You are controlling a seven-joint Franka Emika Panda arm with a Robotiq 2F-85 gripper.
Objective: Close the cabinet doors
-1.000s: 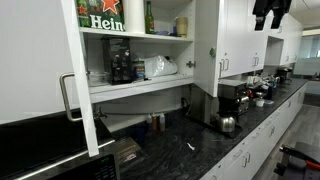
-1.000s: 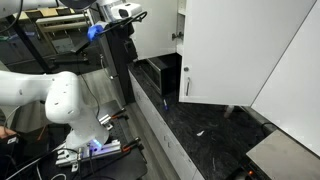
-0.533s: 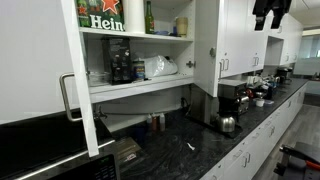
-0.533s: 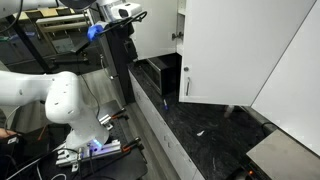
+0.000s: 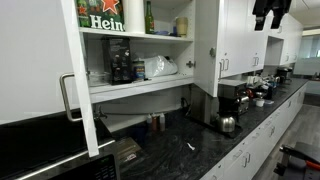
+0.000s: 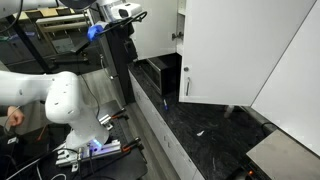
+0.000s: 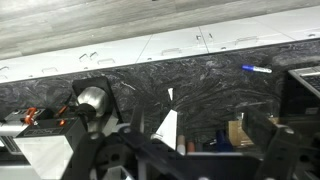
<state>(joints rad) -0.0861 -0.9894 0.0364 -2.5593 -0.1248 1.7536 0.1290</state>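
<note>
Both cabinet doors stand open. In an exterior view the near door (image 5: 40, 60) with its silver bar handle (image 5: 68, 97) swings out at the left. The far door (image 5: 207, 45) stands out edge-on past the open shelves. In an exterior view one door (image 6: 240, 50) with its handle (image 6: 184, 85) faces the camera, and the second door (image 6: 297, 90) shows behind it at the left. My gripper (image 5: 270, 10) hangs high, well away from both doors, and also shows in an exterior view (image 6: 115, 12). In the wrist view its dark fingers (image 7: 190, 160) look open and empty above the countertop.
The black countertop (image 5: 200, 150) carries a kettle (image 5: 227, 123), a coffee machine (image 5: 236, 98) and a pen (image 5: 191, 146). The shelves hold a green box (image 5: 100, 14), bottles and a bag. A microwave (image 6: 160, 72) sits under the cabinet. A person's hand (image 6: 12, 117) shows at the left edge.
A person's hand has come up at the left edge of an exterior view. The arm, the gripper and both doors have not moved.
</note>
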